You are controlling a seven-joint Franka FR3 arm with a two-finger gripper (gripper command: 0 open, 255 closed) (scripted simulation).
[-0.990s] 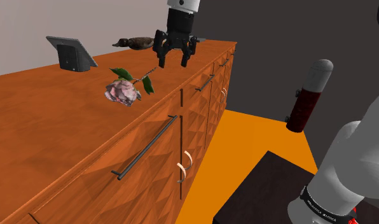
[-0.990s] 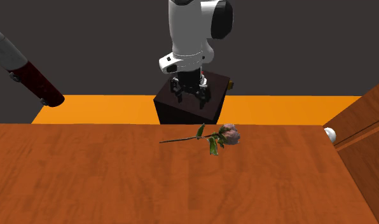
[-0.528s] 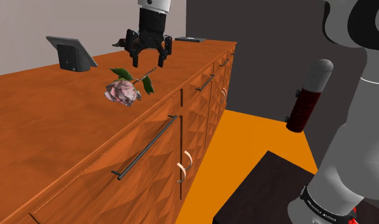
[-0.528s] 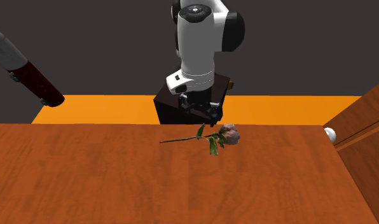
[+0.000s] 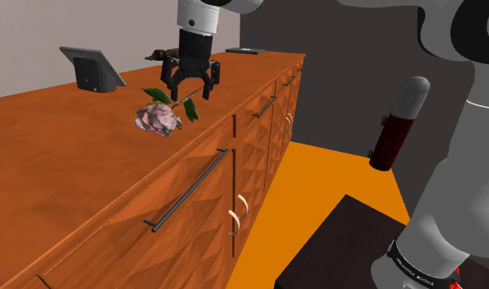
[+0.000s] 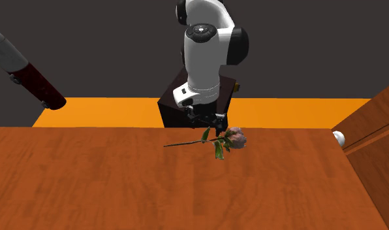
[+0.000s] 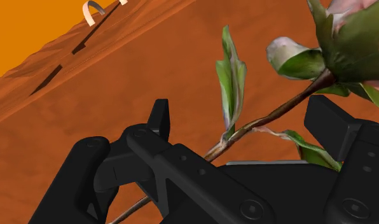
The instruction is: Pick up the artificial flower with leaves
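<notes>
Starting at the shoulder view's left, I see a grey stand-up frame (image 5: 91,68) toward the back of the wooden counter (image 5: 62,156), well apart from everything else. Just right of it, a dark duck figure (image 5: 158,56) sits farther back and is partly hidden behind the gripper. The flower (image 5: 159,119) lies flat on the counter top. Its pink bloom is at the front edge above the drawers, and its green leaves and thin stem run back along that edge. The gripper (image 5: 190,89) hangs low over the stem end, pointing down. In the wrist view the gripper (image 7: 240,111) has its fingers (image 7: 159,118) spread wide, with the flower (image 7: 233,73) passing between them and touching neither. From the second exterior view, the gripper (image 6: 209,122) is just behind the flower (image 6: 235,137) at the counter (image 6: 121,183) edge. Farther right in the shoulder view, a dark red and white cylinder (image 5: 401,123) leans over the orange floor (image 5: 317,181).
</notes>
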